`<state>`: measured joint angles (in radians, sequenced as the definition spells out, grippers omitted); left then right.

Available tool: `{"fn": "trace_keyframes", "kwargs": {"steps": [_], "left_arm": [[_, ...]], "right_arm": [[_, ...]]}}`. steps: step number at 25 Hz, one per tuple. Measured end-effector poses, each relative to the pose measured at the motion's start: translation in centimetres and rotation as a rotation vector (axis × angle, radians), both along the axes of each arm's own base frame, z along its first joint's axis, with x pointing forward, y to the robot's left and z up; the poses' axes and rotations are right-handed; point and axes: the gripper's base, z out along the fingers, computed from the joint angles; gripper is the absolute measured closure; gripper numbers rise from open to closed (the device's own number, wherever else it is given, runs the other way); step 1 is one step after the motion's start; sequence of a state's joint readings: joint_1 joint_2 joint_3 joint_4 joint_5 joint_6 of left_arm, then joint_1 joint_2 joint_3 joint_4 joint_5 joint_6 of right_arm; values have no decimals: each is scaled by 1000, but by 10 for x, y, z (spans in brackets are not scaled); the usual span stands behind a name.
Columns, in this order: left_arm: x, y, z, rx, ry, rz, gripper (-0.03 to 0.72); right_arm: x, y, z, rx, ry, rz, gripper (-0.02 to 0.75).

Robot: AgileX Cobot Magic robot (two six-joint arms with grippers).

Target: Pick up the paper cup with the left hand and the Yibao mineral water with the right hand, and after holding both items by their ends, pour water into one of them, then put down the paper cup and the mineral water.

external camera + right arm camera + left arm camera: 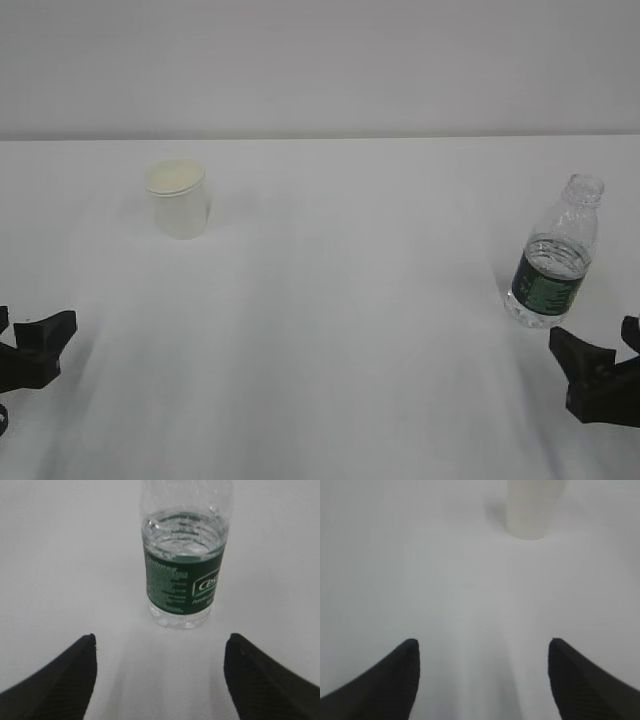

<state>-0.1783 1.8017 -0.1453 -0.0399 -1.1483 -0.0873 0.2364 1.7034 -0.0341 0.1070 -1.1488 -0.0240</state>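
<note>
The small white paper cup stands upright on the white table, far left; its lower part shows at the top of the left wrist view. The clear Yibao mineral water, dark green label, capless, stands upright at the right; in the right wrist view it is just ahead of the fingers. My left gripper is open and empty near the front left edge, well short of the cup. My right gripper is open and empty, just in front of the bottle.
The white table runs back to a plain pale wall. Nothing else stands on it.
</note>
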Motion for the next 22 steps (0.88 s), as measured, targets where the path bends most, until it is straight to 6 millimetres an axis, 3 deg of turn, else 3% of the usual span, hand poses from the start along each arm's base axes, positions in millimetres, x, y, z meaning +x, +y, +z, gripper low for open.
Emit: {"fn": "trace_keyframes", "kwargs": {"steps": [9,22], "left_arm": [[2,-4,4,-4,-23,-40,112],[2,-4,6,-5,-30,-40,113]], "right_arm": [[8,2,-17,-18,74,-1,134],[31,7,-12,-1,4,-7,134]]}}
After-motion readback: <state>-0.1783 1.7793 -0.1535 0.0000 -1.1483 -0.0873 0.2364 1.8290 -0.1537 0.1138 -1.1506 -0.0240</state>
